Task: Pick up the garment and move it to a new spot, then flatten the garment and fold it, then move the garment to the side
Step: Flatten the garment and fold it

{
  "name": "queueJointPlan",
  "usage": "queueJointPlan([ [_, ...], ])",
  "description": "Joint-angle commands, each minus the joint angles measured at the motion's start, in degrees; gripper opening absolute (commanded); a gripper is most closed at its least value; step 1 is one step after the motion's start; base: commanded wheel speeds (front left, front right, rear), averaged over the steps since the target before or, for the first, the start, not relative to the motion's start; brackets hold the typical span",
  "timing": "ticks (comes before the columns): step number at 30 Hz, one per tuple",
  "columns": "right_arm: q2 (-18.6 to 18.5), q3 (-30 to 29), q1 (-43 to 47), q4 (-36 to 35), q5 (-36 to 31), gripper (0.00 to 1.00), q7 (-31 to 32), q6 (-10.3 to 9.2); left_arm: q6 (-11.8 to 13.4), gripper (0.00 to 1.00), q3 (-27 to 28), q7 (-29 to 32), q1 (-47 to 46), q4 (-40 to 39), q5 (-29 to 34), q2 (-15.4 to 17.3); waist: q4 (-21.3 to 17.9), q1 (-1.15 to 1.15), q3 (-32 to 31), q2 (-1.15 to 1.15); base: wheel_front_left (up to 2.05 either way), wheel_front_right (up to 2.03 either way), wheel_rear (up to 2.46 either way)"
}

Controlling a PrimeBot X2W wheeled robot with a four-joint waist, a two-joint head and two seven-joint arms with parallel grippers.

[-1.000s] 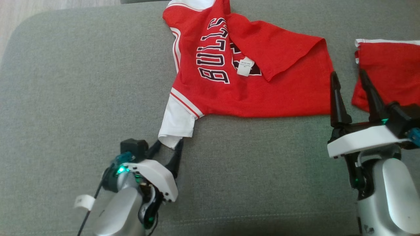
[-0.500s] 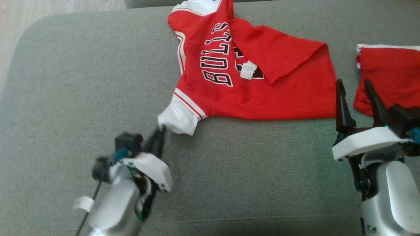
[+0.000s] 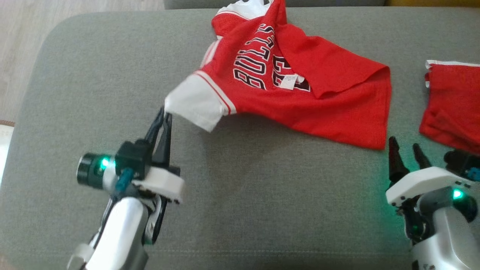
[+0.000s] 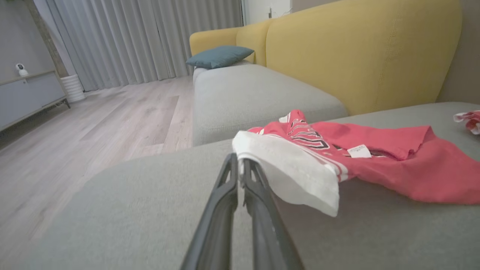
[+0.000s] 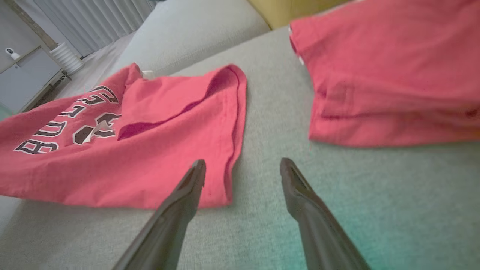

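Observation:
The garment (image 3: 300, 105) is a red jersey with black lettering and white sleeves, lying crumpled on the grey cushion (image 3: 262, 206). My left gripper (image 3: 165, 112) is shut on the tip of its white sleeve (image 3: 191, 105), which hangs lifted off the cushion. In the left wrist view the gripper (image 4: 240, 159) pinches the sleeve (image 4: 292, 168) at its edge. My right gripper (image 3: 404, 143) stands open just below the garment's lower right corner. In the right wrist view that gripper (image 5: 243, 163) holds nothing, and its left finger sits beside the garment's hem (image 5: 232, 150).
A second red cloth (image 3: 453, 108) lies at the cushion's right, just beyond my right gripper. A yellow sofa (image 4: 356, 48) with a teal pillow (image 4: 219, 56) stands behind. Wood floor (image 3: 18, 56) lies past the cushion's left edge.
My left gripper closed on the white sleeve and raised it up and to the left, dragging that side of the garment. The camera shifted. My right gripper stays open and sits lower in view.

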Motion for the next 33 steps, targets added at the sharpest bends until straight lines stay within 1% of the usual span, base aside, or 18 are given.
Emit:
queueJointPlan([
  [1, -0.12, 1.48, -2.99, -0.75, 0.90, 1.00, -0.09, 0.37, 0.04, 0.00, 2.28, -0.68, -1.29, -2.00, 0.59, 1.37, 0.22, 0.00, 0.09, 0.00, 0.00, 0.00, 0.00],
  [6, -0.12, 2.53, -6.12, 7.64, 3.29, 1.00, -0.03, 0.37, -0.83, 0.00, 2.51, -0.68, -0.24, -1.56, 0.93, 0.86, 0.96, 0.00, 0.45, 0.00, 0.00, 0.00, 0.00],
  [14, -0.12, 5.00, -9.88, 15.98, 4.87, 1.00, -3.39, 0.37, -1.87, 0.00, 3.27, -0.68, 0.11, -1.18, 1.38, -0.23, 1.26, 0.00, 0.69, 0.00, 0.00, 0.00, 0.00],
  [15, -0.12, 5.59, -10.66, 17.84, 5.05, 1.00, -3.74, 0.37, -2.05, 0.00, 3.49, -0.68, 0.19, -1.00, 1.50, -0.46, 1.29, 0.00, 0.55, 0.00, 0.00, 0.00, 0.00],
  [16, -0.12, 6.13, -11.05, 18.65, 5.43, 0.93, -3.77, 0.37, -2.13, 0.00, 3.61, -0.68, 0.20, -0.92, 1.56, -0.56, 1.30, 0.00, 0.47, 0.00, 0.00, 0.00, 0.00],
  [17, -0.12, 7.04, -11.43, 19.12, 6.13, 0.00, -3.92, 0.37, -2.19, 0.00, 3.79, -0.68, 0.23, -0.86, 1.60, -0.64, 1.28, 0.00, 0.38, 0.00, 0.00, 0.00, 0.00],
  [20, -0.12, 11.85, -11.83, 18.38, 8.92, 0.00, -4.52, 0.37, -2.20, 0.00, 4.78, -0.68, 0.43, -0.85, 1.66, -0.50, 0.91, 0.00, -0.07, 0.00, 0.00, 0.00, 0.00],
  [24, -0.12, 15.25, -12.31, 14.70, 10.44, 0.00, -6.83, 0.37, -1.92, 0.00, 6.74, -0.69, 0.78, -1.97, 1.91, 0.43, -0.17, 0.00, -1.64, 0.00, 0.00, 0.00, 0.00],
  [28, -0.12, 17.45, -14.36, 6.54, 10.73, 0.00, -7.51, 0.37, -2.18, 0.00, 8.80, -0.69, -0.47, -4.94, 2.33, 1.97, -1.30, 0.00, -3.53, 0.00, 0.00, 0.00, 0.00],
  [30, -0.12, 18.13, -15.63, 1.33, 10.54, 0.00, -6.73, 0.37, -2.44, 0.00, 9.66, -0.69, -2.00, -6.97, 2.69, 2.79, -1.66, 0.00, -4.64, 0.00, 0.00, 0.00, 0.00],
  [31, -0.12, 18.13, -15.63, 1.33, 10.54, 0.00, -6.73, 0.37, -2.44, 0.00, 9.66, -0.69, -2.00, -6.97, 2.69, 2.79, -1.66, 0.00, -4.64, 0.00, 0.00, 0.00, 0.00],
  [33, -0.12, 18.31, -16.99, -4.17, 10.12, 0.00, -5.46, 0.37, -2.60, 0.00, 10.86, -0.69, -3.96, -9.21, 2.52, 3.37, -1.93, 0.00, -5.63, 0.00, 0.00, 0.00, 0.00],
])
